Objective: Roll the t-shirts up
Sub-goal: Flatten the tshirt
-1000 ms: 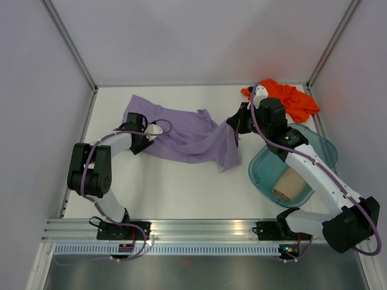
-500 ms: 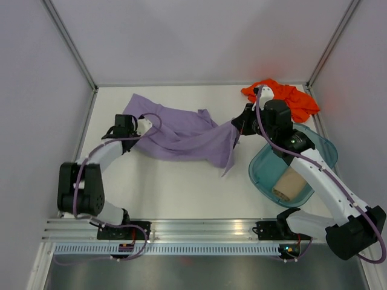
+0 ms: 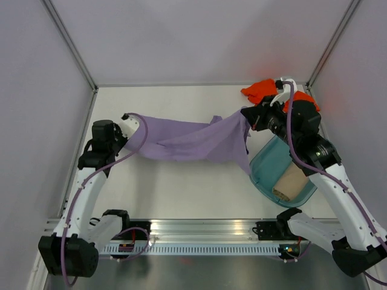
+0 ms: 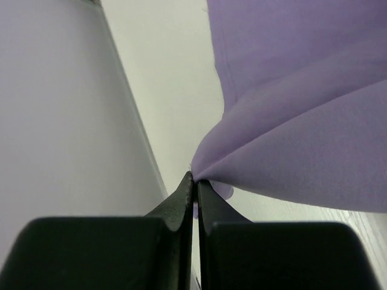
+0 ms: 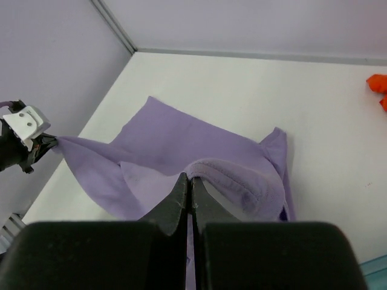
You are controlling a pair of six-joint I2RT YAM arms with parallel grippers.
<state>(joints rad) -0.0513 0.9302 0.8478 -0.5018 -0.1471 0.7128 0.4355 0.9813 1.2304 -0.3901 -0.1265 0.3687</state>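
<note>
Now the lavender t-shirt stretches left to right between your hands, left hand clamped on one end, right hand clamped on the other, above the counter.

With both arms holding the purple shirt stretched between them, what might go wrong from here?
The left gripper and right gripper each pinch only a thin edge of the purple shirt, so more tension may pull it free. Its hanging corner sits beside the teal tub and could snag. The cloth is folded over itself, so it may land bunched.
</note>
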